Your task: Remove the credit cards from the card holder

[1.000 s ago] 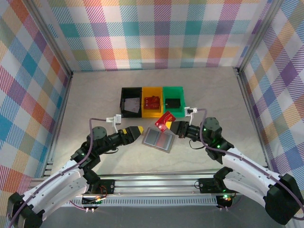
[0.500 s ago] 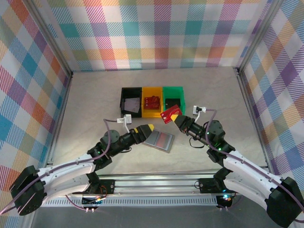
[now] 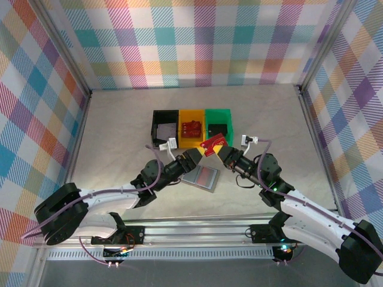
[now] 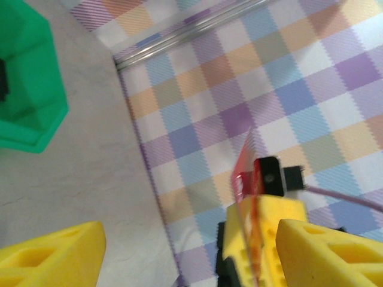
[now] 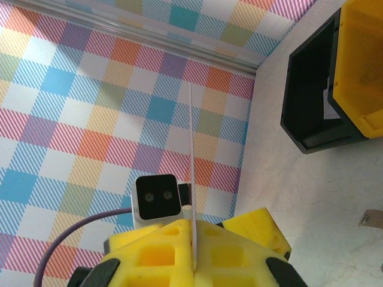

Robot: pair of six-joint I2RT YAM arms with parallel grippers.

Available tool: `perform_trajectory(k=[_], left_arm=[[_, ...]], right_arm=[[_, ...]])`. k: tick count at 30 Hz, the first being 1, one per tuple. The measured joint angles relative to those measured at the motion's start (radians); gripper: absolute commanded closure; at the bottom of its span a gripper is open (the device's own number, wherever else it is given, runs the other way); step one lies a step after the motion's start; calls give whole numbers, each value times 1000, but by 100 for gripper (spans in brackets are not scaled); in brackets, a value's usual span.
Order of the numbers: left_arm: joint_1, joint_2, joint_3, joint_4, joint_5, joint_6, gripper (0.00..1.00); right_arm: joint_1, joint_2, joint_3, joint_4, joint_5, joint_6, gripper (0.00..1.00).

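Top external view: the left gripper points rightward with its jaws spread wide, just left of the red credit card. The grey card holder lies flat on the table, just near of both grippers. The right gripper pinches the red card flat, close before the black bin, yellow bin and green bin.

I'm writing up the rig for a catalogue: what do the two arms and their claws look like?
The left arm and right arm have white links and black joints with green lights. A lilac cable feeds each white wrist camera. Left claw and right claw have chunky yellow fingers with cut-outs.
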Motion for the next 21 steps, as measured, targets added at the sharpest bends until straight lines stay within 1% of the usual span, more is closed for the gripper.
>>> perform_trajectory(k=[4,9,13,16,18,21], left_arm=[[-1,59,3,94,0,-25,28],[-3,96,10,134,17,-51,43],[-10,109,20,154,42,-66,52],[-11,109,21,153,58,-67,54],[-11,109,21,151,70,-69,59],[-12,108,21,146,88,-68,60]], right_arm=[[1,0,-1,0,12,0,100],[3,12,-5,-3,13,-10,100],[5,42,-5,-8,-16,-33,100],[5,46,-5,-16,-36,-59,100],[5,45,-2,-22,-49,-77,100],[5,43,-1,-25,-61,-97,100]])
